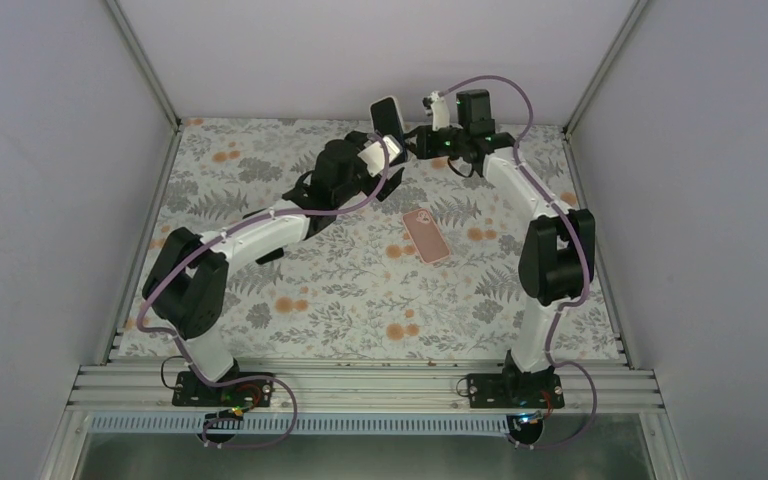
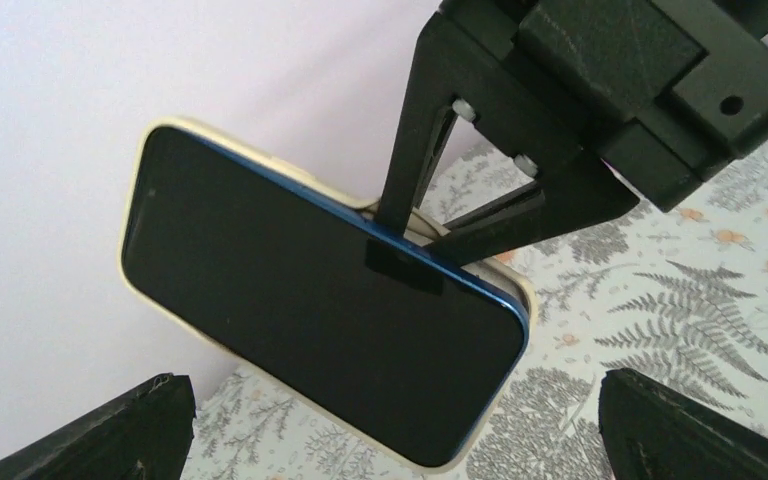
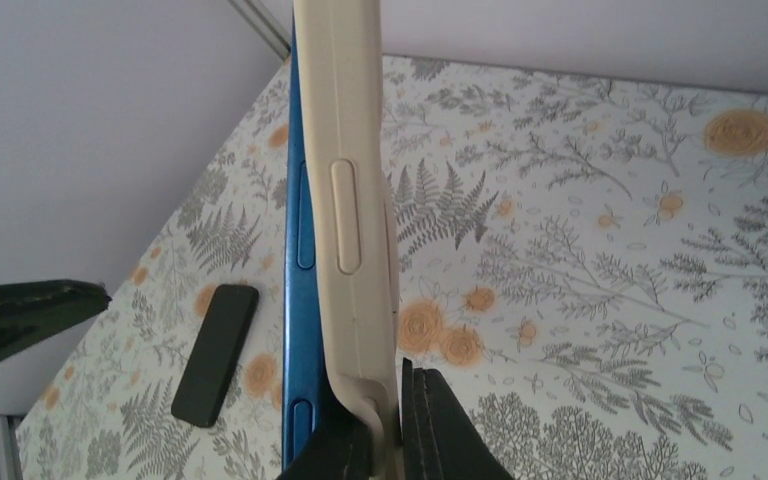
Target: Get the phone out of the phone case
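1. The right gripper (image 3: 388, 415), at the bottom centre of its wrist view, is pinched tight on an upright cream phone case (image 3: 345, 200).
2. The blue phone (image 3: 297, 230) is in that case, with one long edge outside the lip.
3. The left gripper (image 1: 388, 152) is spread wide just below it in the overhead view.
4. A pink phone-sized slab (image 1: 426, 236) lies flat mid-frame.

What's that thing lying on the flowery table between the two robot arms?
A flat pink rectangular slab, maybe a phone case, lies there between the left arm and right arm, seen in the top view.
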Tool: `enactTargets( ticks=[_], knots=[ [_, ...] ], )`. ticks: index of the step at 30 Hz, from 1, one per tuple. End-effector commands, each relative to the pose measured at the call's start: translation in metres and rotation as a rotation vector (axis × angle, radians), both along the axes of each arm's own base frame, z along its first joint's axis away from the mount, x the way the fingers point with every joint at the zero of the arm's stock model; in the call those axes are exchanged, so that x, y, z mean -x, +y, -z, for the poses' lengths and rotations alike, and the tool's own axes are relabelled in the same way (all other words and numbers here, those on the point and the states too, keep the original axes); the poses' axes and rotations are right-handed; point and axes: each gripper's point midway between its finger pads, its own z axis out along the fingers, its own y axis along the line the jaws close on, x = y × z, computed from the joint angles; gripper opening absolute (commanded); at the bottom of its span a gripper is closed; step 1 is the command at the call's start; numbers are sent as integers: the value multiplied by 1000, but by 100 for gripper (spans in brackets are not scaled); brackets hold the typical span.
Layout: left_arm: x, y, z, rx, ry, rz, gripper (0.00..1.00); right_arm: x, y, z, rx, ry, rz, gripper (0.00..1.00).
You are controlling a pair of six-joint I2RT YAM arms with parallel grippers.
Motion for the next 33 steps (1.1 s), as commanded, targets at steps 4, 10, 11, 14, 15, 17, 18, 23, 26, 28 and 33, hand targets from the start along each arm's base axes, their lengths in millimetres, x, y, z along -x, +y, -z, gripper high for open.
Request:
enactTargets(
  ticks=[4, 10, 11, 14, 15, 17, 18, 23, 26, 28, 33],
  knots=[
    [-16, 0, -3, 50, -49, -70, 100, -15, 10, -37, -105, -72, -19, 3],
    [-23, -8, 1, 58, -52, -73, 100, -15, 11, -34, -119, -61, -19, 3],
    [-24, -7, 1, 64, -52, -80, 100, -15, 10, -34, -119, -60, -17, 4],
    [-27, -7, 0, 71, -54, -90, 100, -15, 11, -35, -122, -63, -20, 3],
    [-27, -8, -2, 74, -57, -90, 100, -15, 11, -35, -122, -63, -21, 3],
    [-29, -8, -4, 75, -61, -97, 100, -15, 11, -32, -122, -57, -20, 3],
    [-30, -8, -5, 78, -65, -98, 100, -15, 11, -32, -121, -58, -21, 3],
    [-32, -14, -13, 93, -69, -89, 100, -17, 11, -27, -118, -54, -18, 3],
    [-33, -14, -16, 86, -84, -96, 100, -18, 11, -26, -112, -59, -17, 3],
    [-37, -14, -13, 79, -89, -112, 100, -17, 11, -27, -114, -63, -20, 4],
    [-43, -18, 0, 59, -79, -121, 100, -14, 11, -29, -118, -63, -22, 3]
  ],
)
